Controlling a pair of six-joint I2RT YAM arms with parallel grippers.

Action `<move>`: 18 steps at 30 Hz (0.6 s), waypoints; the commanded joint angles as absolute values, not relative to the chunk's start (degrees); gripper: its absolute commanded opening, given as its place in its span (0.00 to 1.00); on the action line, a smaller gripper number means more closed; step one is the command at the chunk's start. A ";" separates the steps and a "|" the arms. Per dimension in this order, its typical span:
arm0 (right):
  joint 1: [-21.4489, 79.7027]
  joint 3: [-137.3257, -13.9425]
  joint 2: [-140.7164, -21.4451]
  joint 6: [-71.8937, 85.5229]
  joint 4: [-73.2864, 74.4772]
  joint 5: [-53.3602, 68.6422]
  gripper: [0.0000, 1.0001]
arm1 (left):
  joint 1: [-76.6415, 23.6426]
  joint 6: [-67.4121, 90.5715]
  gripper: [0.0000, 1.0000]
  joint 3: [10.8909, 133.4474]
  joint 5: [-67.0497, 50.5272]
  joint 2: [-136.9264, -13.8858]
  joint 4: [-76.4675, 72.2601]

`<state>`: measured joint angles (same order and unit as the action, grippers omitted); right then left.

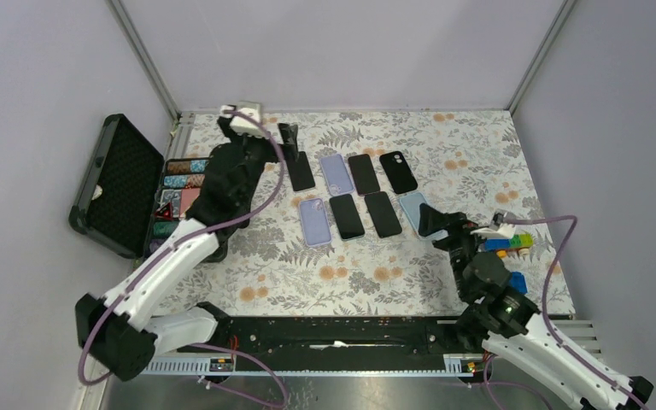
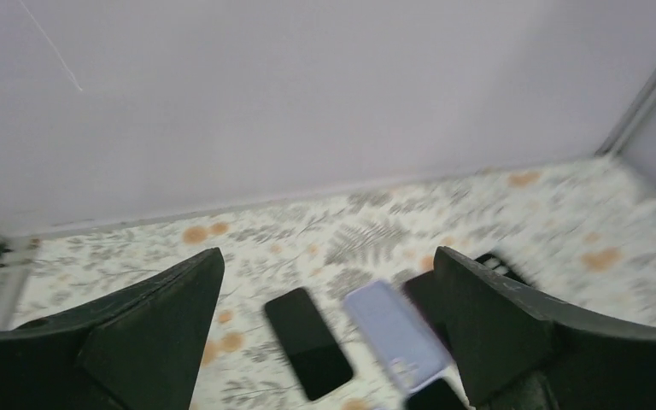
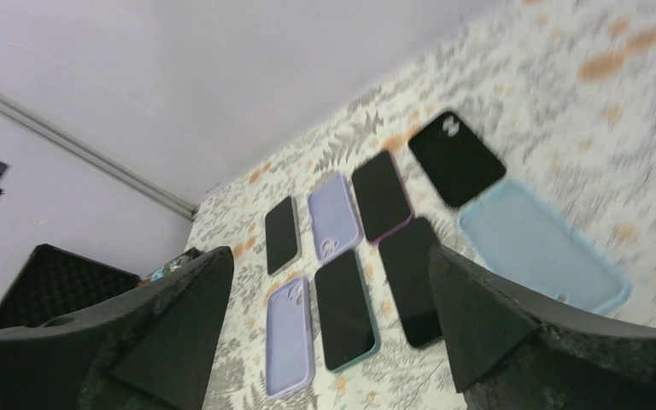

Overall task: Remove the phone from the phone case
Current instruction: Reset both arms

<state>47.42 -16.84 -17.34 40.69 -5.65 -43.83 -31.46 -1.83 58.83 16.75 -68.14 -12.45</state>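
Two rows of phones and cases lie on the floral cloth [image 1: 444,137]. A phone in a teal case [image 1: 347,216] [image 3: 346,309] is in the near row, and a phone in a purple-rimmed case [image 1: 364,173] [image 3: 381,195] is in the far row. Bare black phones [image 1: 301,171] [image 2: 307,342] [image 3: 410,278], lavender cases [image 1: 336,173] [image 2: 393,333] [image 3: 290,335], a black case [image 1: 398,172] and a light blue case [image 1: 412,205] [image 3: 542,245] lie among them. My left gripper [image 1: 286,135] [image 2: 329,256] hangs open above the far left phone. My right gripper [image 1: 431,220] [image 3: 331,252] is open over the light blue case, holding nothing.
An open black hard case [image 1: 115,184] with foam lining stands at the left edge, with a tray of patterned cases [image 1: 179,192] beside it. Coloured blocks [image 1: 508,243] lie at the right, near my right arm. Grey walls close in the back and sides.
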 commanded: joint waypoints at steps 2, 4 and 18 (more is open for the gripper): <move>46.76 -29.58 -16.83 18.04 2.65 -44.56 0.98 | -31.38 18.69 0.99 57.40 15.45 -57.84 -6.12; 46.76 -33.39 -16.41 13.85 6.34 -43.87 1.00 | -31.38 26.73 0.99 61.17 23.18 -54.50 5.73; 46.76 -44.46 -4.28 4.61 10.90 -53.16 0.98 | -31.80 29.96 0.99 59.57 27.44 -27.27 25.42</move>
